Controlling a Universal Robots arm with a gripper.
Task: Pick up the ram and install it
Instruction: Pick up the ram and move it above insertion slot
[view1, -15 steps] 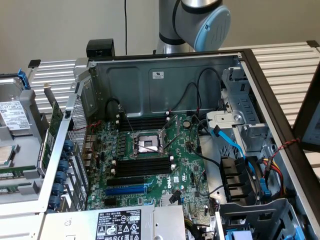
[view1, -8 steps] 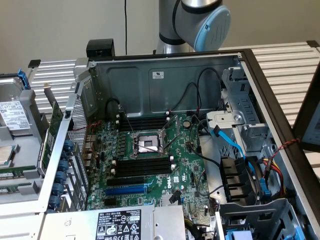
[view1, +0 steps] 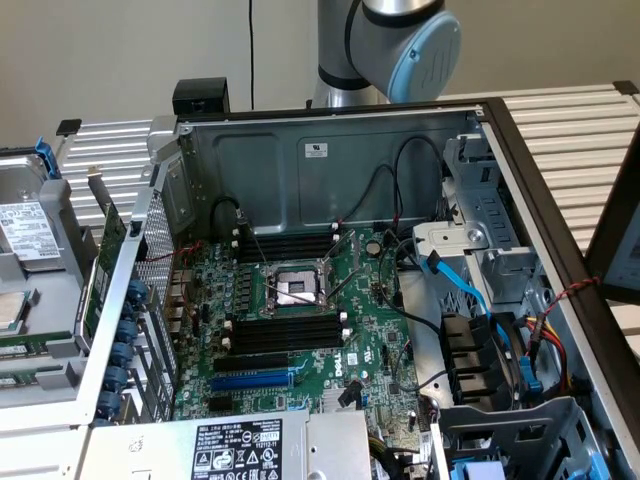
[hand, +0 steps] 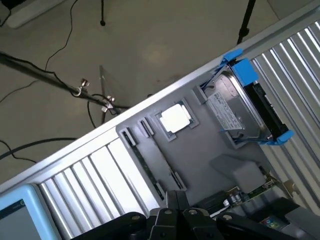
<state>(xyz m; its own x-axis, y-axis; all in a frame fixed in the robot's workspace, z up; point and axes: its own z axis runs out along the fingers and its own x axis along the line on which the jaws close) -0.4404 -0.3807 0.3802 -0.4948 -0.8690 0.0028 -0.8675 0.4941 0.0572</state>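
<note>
The ram (hand: 148, 168) is a thin dark green stick lying in a slot of the grey parts tray (hand: 210, 150), held between small clips at its ends. My gripper (hand: 173, 196) hovers above the tray close to one end of the stick, fingers together and nothing between them. In the exterior view the open computer case (view1: 330, 160) shows the motherboard (view1: 370, 340) with black memory slots (view1: 285, 332) on both sides of the processor socket (view1: 295, 287). The arm's grey and blue joint (view1: 410, 40) rises behind the case.
On the tray lie a processor (hand: 175, 119) and a hard drive (hand: 235, 112) in a blue bracket. A green expansion card (view1: 100, 275) stands upright at the case's side toward the exterior view's left. Loose cables (view1: 470, 290) and drive bays crowd the case toward the exterior view's right.
</note>
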